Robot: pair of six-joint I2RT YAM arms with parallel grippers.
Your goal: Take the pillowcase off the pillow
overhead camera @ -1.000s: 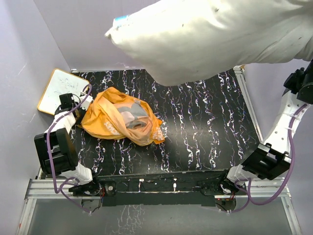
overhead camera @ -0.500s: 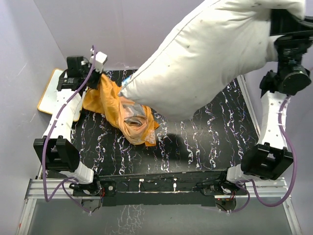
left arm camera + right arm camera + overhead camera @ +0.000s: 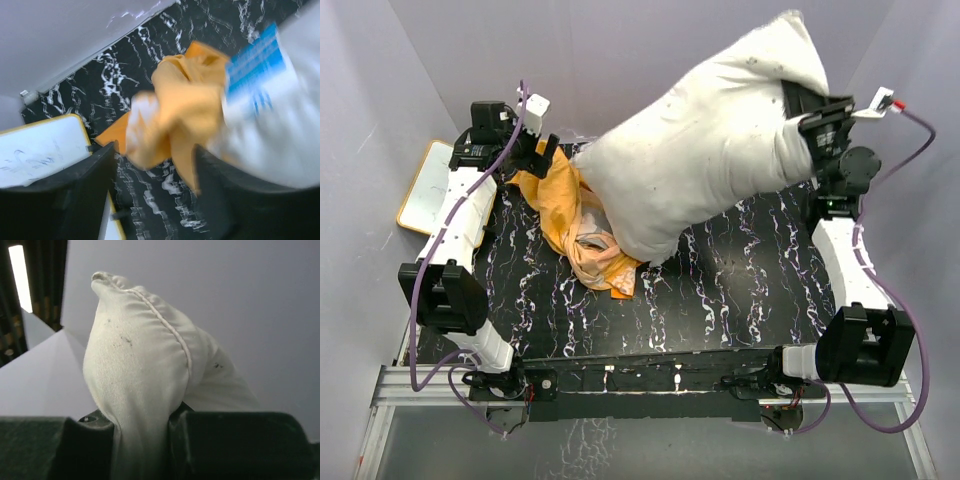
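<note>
The low end of the pillowcase (image 3: 582, 230) lies on the desk (image 3: 740, 290). The cloth rises to the far left, where the left fingers (image 3: 546, 150) pinch a bunch. The pillow (image 3: 710, 170) slants up from beside it to the far right, its corner clamped between the right fingers (image 3: 240, 437).

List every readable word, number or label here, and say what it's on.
None can be read.
The blue tag on the pillow: print blurred, unreadable.
The whiteboard: faint scribbles, illegible.
The pillowcase: crumpled, no letters legible.
</note>
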